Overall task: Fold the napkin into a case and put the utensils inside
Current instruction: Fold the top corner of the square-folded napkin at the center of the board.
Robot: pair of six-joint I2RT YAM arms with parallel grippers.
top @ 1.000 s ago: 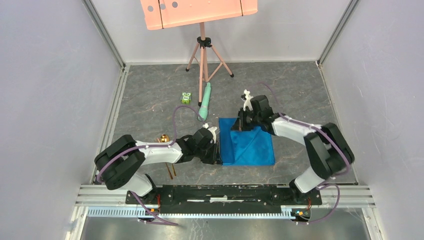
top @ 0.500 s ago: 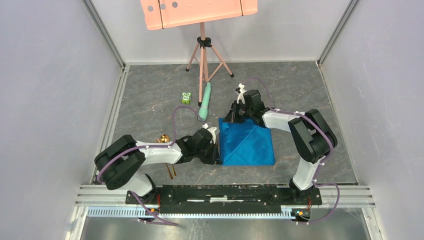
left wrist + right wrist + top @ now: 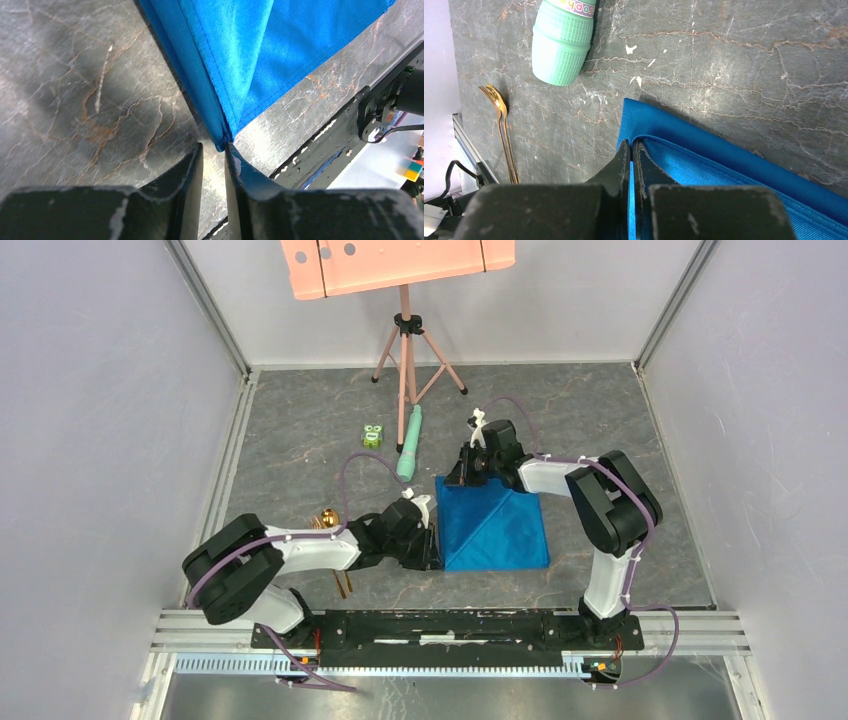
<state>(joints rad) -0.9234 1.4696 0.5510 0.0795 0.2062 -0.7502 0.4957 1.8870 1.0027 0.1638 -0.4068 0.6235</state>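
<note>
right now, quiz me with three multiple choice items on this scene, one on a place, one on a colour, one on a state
1. Where do the utensils lie?
A) on the table, left of the napkin
B) tucked inside the napkin
C) in a claw

2. What colour is the tube by the napkin's far corner?
A) pink
B) pale green
C) gold

3. What is the right claw doing?
A) hanging open over bare table
B) shut on the napkin's far left corner
C) gripping a fork

Answers:
1 A, they lie bare on the tabletop.
2 B, its ribbed end is mint green.
3 B, its fingers pinch the blue fold.
</note>
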